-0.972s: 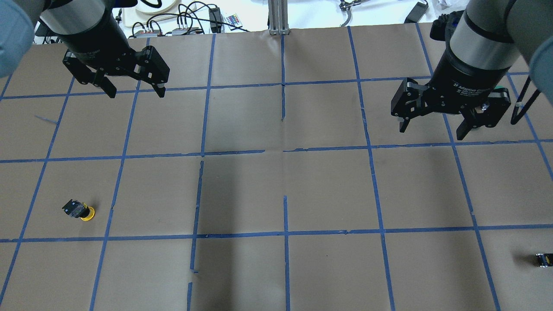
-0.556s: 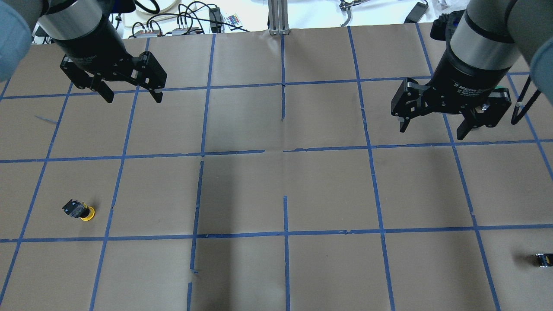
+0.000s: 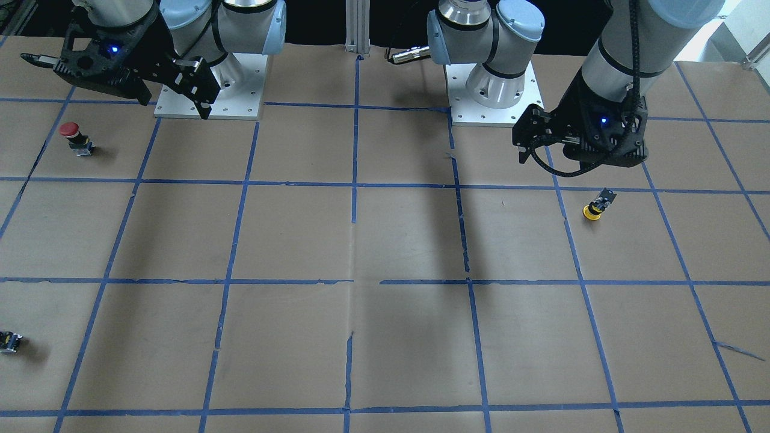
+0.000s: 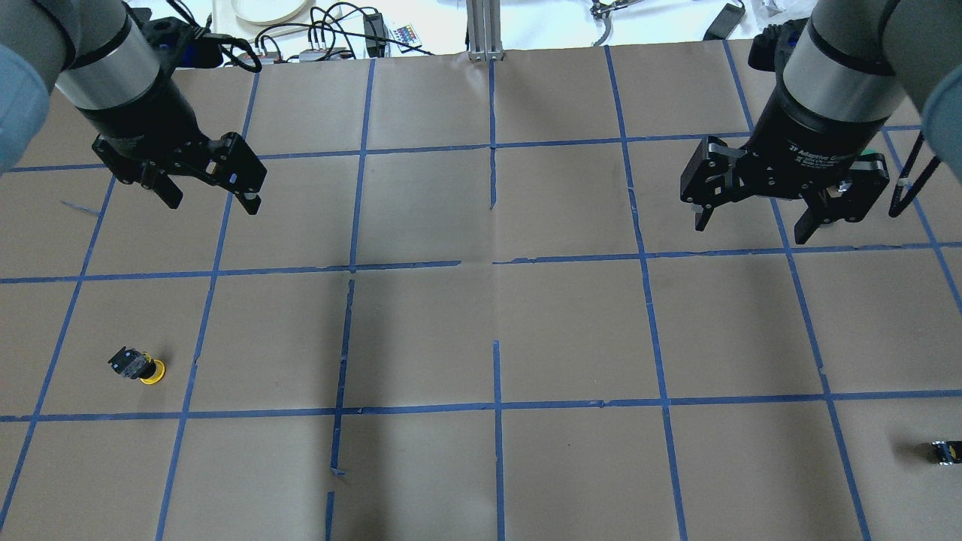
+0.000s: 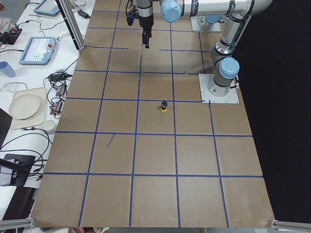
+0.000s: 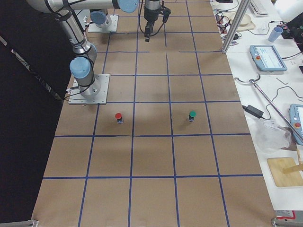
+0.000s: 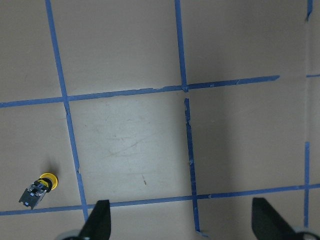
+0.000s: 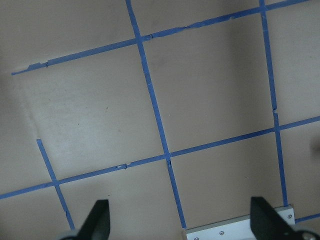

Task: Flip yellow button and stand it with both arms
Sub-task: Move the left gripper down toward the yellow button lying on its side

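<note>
The yellow button (image 4: 137, 366) lies on its side on the brown paper at the near left, yellow cap to the right. It also shows in the front view (image 3: 595, 207), the left side view (image 5: 164, 106) and the left wrist view (image 7: 39, 187). My left gripper (image 4: 214, 203) is open and empty, in the air well beyond the button; its fingertips (image 7: 97, 220) frame bare paper. My right gripper (image 4: 751, 229) is open and empty over the far right of the table, and its wrist view shows the left fingertip over bare paper and the right one over a white base plate.
A red-capped button (image 3: 75, 137) stands near the right arm's base. A green-capped button (image 6: 191, 115) stands beyond it. The red-capped button's body shows at the near right edge. Cables and devices (image 4: 323, 37) lie past the far edge.
My left gripper has moved nearer and a little left, toward the yellow button's side, staying open. The right gripper and the button have not moved.
</note>
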You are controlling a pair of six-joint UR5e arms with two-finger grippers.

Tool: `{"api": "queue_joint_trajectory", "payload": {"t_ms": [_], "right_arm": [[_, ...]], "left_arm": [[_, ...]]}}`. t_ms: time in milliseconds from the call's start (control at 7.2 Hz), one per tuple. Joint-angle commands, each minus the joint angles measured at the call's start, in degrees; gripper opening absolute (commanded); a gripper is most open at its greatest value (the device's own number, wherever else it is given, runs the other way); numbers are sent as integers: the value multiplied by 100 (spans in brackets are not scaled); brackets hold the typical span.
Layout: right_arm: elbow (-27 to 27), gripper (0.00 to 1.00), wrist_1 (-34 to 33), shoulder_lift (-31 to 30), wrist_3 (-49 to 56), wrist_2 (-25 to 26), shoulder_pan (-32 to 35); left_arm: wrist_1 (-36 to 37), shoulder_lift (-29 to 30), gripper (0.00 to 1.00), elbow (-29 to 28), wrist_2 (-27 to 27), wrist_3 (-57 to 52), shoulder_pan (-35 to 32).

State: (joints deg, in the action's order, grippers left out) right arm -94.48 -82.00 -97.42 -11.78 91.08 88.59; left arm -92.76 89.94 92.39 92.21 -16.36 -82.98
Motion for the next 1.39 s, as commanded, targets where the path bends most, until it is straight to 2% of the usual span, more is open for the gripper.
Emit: {"api": "queue_joint_trajectory", "payload": {"t_ms": [0, 278, 417, 556, 972, 1111, 1250], "right_arm": [[0, 100, -9, 4, 0, 15, 0], [-9, 100, 0, -5, 0, -3, 0], [-9, 100, 0, -5, -9, -3, 0], [-9, 100, 0, -5, -26, -3, 0], [-9, 100, 0, -5, -18, 32, 0], [0, 100, -17, -14, -18, 6, 0], [0, 100, -18, -14, -18, 6, 0]], "left_arm": [[387, -116, 100, 522, 262, -1022, 508], [1369, -230, 100, 1312, 262, -2417, 1106], [2175, -231, 100, 1786, 210, -3329, 1518], [2531, -257, 100, 2200, 18, -4034, 1922], [2710, -99, 100, 2711, -431, -6179, 3127], [2954, -90, 100, 2922, -423, -6421, 3174], [3548, 93, 100, 3186, -415, -6902, 3209]]}}
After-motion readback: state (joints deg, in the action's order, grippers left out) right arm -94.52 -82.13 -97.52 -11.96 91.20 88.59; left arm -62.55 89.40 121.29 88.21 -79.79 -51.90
